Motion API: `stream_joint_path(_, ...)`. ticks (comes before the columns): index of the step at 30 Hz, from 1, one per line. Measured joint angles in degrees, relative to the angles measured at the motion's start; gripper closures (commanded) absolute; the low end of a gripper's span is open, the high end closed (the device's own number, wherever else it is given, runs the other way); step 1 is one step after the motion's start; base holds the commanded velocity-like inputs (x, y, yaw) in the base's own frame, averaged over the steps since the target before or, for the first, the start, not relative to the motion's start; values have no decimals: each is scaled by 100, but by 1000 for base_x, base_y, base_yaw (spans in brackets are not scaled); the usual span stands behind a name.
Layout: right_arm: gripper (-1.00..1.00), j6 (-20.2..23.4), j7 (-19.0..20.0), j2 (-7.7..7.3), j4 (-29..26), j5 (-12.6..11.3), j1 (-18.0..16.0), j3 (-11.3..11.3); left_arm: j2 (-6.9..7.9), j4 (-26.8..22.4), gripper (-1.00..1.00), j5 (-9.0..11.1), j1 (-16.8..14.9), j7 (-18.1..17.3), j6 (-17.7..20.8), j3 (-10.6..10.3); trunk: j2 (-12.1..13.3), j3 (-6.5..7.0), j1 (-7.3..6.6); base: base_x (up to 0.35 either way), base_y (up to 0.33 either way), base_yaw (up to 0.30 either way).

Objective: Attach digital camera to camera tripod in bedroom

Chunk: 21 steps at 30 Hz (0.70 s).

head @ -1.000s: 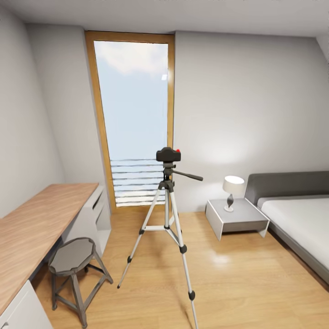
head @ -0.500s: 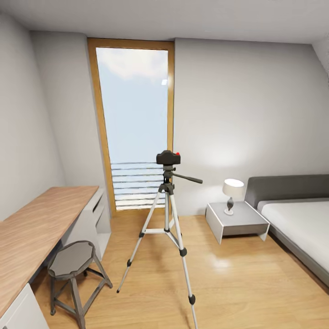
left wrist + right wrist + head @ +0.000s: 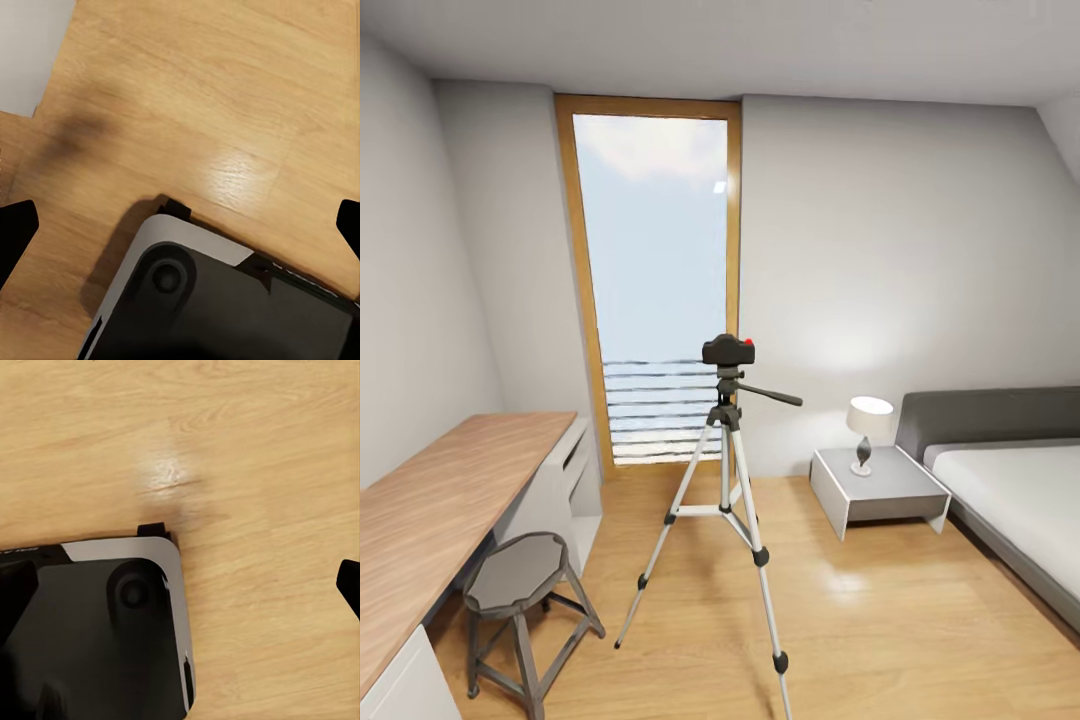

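The digital camera (image 3: 728, 349) sits atop the camera tripod (image 3: 726, 497), legs splayed for balance on the bedroom floor (image 3: 880, 620); both tools (image 3: 180, 225) (image 3: 180, 585) spread wide, empty.

My head view is bright and evenly lit, daylight coming through the tall window (image 3: 658, 280) behind the tripod (image 3: 725, 500). A soft glow spreads on the wall above the lit lamp (image 3: 869, 418), and a pale sheen lies on the floor (image 3: 880, 620) near the nightstand (image 3: 880, 490). Shadows are faint. Straight lines lean outward toward the edges, and the render is a little soft. In both wrist views the wood shows a white glare patch, and my base (image 3: 225, 315) throws a blurred dark shadow.
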Motion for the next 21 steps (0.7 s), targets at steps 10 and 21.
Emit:
stream_joint_path(10, -100, 18, 4, -7, 2, 11, 1, 19, -3, -2, -100, 3, 0, 0, -1, 9, 0, 2, 0, 0, 0, 0)
stream_joint_path(21, -100, 47, 33, 3, 3, 20, 1, 32, 1, -6, -100, -2, 0, -1, -1, -14, 0, 2, 0, 0, 0, 0)
